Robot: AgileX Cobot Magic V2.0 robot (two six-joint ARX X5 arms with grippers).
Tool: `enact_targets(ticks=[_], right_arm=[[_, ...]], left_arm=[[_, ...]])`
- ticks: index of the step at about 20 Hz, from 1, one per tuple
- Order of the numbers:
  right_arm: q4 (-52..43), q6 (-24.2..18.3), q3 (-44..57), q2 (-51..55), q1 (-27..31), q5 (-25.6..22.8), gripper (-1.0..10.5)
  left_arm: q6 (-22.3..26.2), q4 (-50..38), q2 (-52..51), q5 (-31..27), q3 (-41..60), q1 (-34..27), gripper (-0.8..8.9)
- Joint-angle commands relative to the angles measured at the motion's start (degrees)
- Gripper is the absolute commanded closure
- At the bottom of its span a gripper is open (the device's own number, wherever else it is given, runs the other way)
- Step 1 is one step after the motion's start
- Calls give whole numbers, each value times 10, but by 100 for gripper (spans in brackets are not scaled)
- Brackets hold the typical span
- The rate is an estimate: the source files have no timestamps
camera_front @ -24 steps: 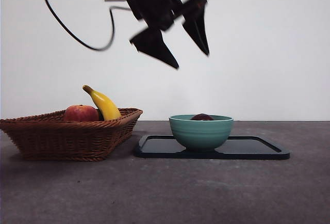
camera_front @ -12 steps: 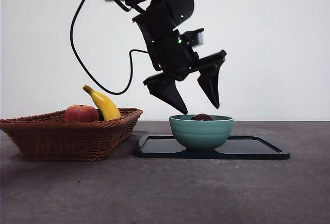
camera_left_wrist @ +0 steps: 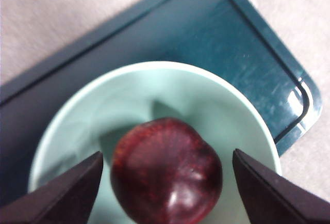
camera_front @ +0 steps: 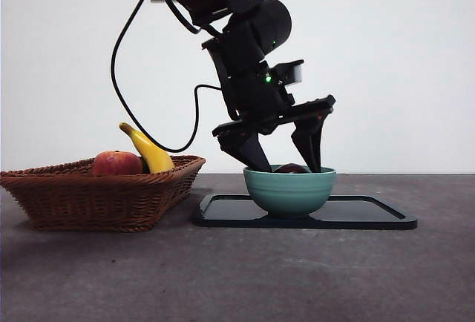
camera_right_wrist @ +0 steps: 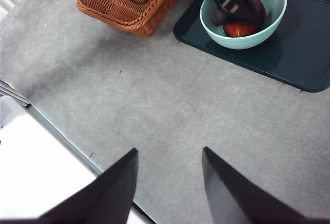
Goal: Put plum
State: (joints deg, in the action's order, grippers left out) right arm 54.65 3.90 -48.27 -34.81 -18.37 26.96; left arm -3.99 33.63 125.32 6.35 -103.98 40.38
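No brand, label or writing is legible. My left pincer (camera_front: 286, 165) is lowered into the mint-green bowl (camera_front: 289, 191), jaws spread wide, one tip on each side of the plum (camera_left_wrist: 166, 171) and apart from its skin. The plum lies in the bowl, which stands on the dark tray (camera_front: 371, 214). My right pincer (camera_right_wrist: 167, 182) hangs open above the bare grey surface (camera_right_wrist: 170, 105). A wicker basket (camera_front: 96, 196) beside the tray holds an apple (camera_front: 116, 163) and a banana (camera_front: 148, 148).
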Motion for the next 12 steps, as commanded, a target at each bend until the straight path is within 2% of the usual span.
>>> enact_targets(ticks=[1,9,10,12], right_arm=[[-3,-1,-4,-3,-3,1,748],[-3,-1,-4,-3,-3,1,748],[-3,-1,-4,-3,-3,1,748],[-4,-1,-4,-3,-3,0,748]], left_arm=[[4,-2,21,1,-19,9,411],[5,4,29,0,-19,10,413],[5,9,29,0,-19,10,425],[5,16,29,0,-19,10,509]])
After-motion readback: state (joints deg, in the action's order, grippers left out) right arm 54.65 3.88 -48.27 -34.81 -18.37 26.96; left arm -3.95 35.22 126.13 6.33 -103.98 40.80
